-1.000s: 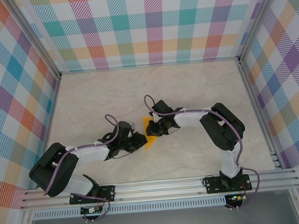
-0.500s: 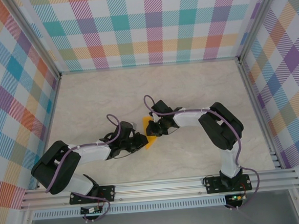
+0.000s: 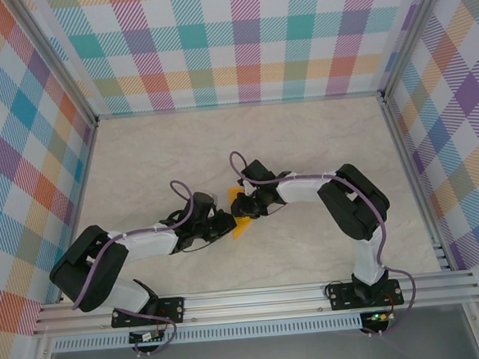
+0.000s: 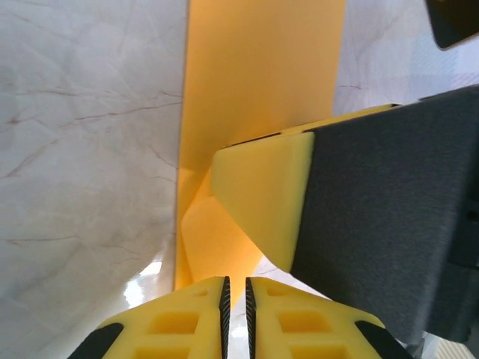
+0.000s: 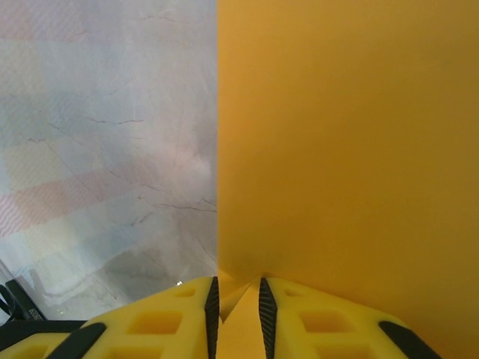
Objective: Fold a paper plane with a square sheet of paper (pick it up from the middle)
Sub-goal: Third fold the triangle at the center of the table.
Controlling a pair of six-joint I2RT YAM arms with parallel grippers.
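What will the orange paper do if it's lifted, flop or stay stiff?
Probably flop: the orange paper looks thin and buckles beside the left fingers. Being one thin sheet, it's likely very light. Its folds suggest it creases easily.

Marbled tabletop (image 3: 303,142), plaid walls (image 3: 246,39), aluminium frame (image 3: 256,297)

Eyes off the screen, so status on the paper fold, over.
Left claw slightly open at the folded paper. Right claw jaws slightly apart around its edge, grip unclear. Claws crowded close together at the paper.
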